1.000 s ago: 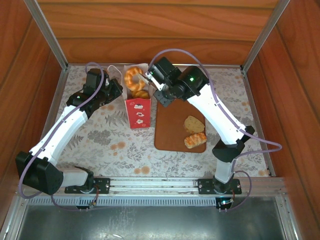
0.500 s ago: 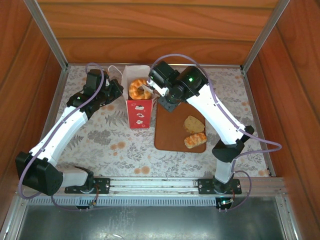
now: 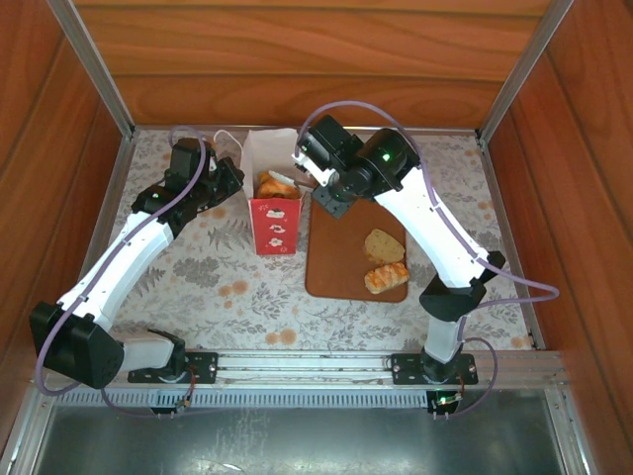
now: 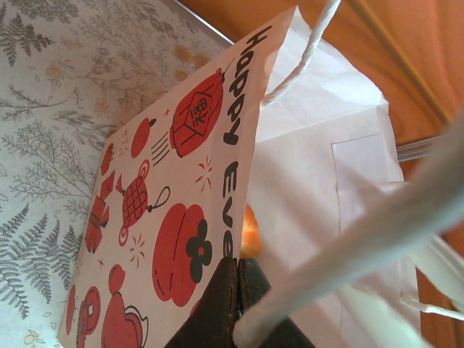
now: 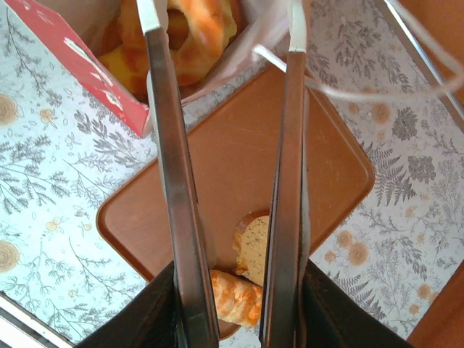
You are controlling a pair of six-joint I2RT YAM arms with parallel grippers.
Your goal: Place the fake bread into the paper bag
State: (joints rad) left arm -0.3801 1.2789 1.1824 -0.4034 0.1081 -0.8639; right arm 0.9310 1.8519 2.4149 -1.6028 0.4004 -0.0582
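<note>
On the left, my left gripper (image 4: 238, 293) is clamped on the bag's (image 3: 274, 223) rim, holding the mouth wide. If that pinch slips or I tug, the bag could tip or fold shut over the bread (image 3: 275, 185). In the middle, the doughnut (image 5: 197, 25) lies inside the bag on other pieces, just beyond the tips of my right gripper (image 5: 221, 14), whose fingers stand apart and empty. A cord (image 5: 341, 88) crosses my right finger; pulling back carelessly could snag it and drag the bag over. To the right, on the board (image 3: 331, 272), a slice (image 3: 383, 243) and a roll (image 3: 386, 278) wait, well apart from those tips.
</note>
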